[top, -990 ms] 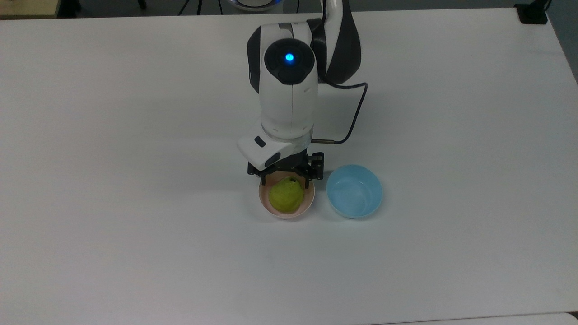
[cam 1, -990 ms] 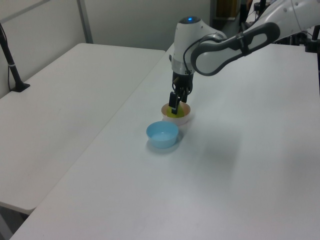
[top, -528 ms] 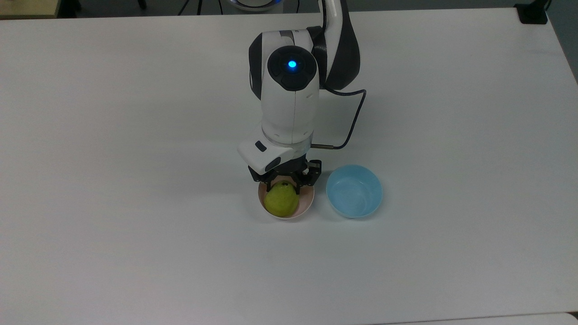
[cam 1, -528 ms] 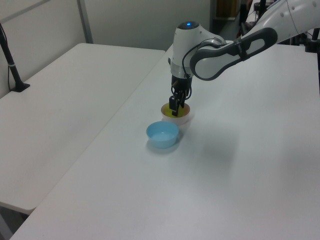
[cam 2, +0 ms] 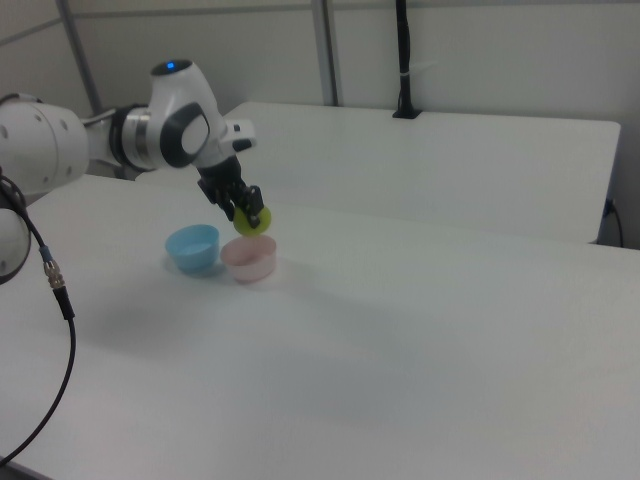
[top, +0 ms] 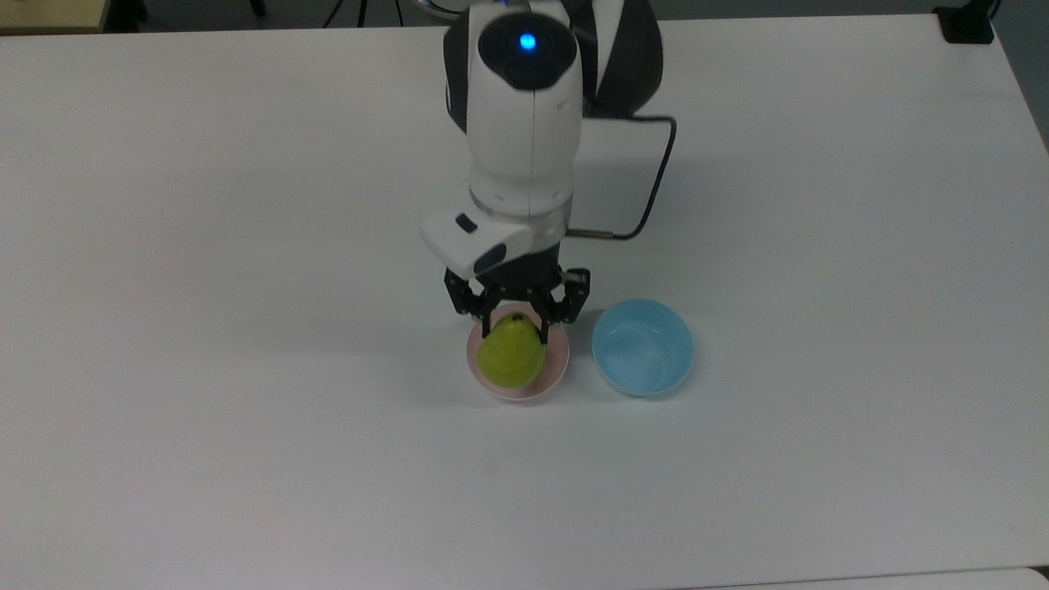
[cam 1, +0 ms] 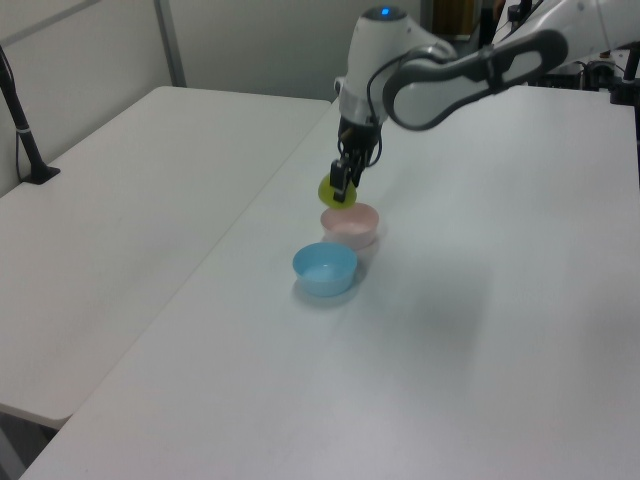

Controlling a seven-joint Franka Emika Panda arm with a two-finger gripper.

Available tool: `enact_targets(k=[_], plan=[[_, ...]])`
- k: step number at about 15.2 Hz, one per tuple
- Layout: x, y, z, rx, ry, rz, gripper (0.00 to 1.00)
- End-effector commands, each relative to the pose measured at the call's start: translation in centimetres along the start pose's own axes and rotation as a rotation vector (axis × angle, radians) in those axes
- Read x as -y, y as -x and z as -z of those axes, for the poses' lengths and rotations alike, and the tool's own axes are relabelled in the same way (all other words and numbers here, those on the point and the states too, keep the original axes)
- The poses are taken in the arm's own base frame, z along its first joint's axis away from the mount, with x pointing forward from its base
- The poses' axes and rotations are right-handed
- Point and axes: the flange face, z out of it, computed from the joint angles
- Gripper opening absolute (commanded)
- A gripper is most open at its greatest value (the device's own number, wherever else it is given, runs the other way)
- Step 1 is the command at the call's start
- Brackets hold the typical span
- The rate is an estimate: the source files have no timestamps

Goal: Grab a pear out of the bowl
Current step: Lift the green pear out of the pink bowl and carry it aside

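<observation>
Pear (top: 511, 355) flesh, yellow-green and speckled, is what we are gripping in our gripper (top: 516, 329), the two black fingers closed on either side of its narrower stem end. In the left view the pear (cam 1: 334, 191) is hanging clear above the pink bowl (cam 1: 350, 225), with a gap between fruit and rim, and the right view is showing the same: the pear (cam 2: 251, 219) held above the pink bowl (cam 2: 249, 258) and not touching it. From the top view the fruit is covering most of the pink bowl (top: 559, 367), leaving a crescent of rim showing around it.

We are pointing the gripper (cam 1: 343, 180) downward from the white wrist, and a black cable is looping out from the wrist toward the top view's right.

Just beside the pink bowl, on the top view's right, a light blue bowl (top: 643, 347) is sitting upright and holding nothing; the two bowls are close but their rims are not touching. In the left view the light blue bowl (cam 1: 325, 269) is lying nearer the camera than the pink one.

Both bowls are resting on the white tabletop (top: 246, 410), well away from all of its edges, somewhat closer to the edge at the top view's bottom than to the far edge where our arm is reaching in.
</observation>
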Motion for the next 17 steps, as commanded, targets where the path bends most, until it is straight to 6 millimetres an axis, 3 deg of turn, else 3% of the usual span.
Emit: enact_targets(k=[1,5,7,11,14,17], plan=[[-2.2,1.8,5.4,0.086,0.023,0.028,0.42],[-7.5,4.1,8.8,0.213,0.021,0.087,0.42],[-10.3,4.7,8.6,0.241,0.021,0.09,0.42],[-13.5,5.7,5.5,0.295,0.033,0.091,0.43],[-13.9,6.6,1.5,0.342,0.041,0.105,0.43],[-13.9,6.7,-1.0,0.357,0.047,0.104,0.46]])
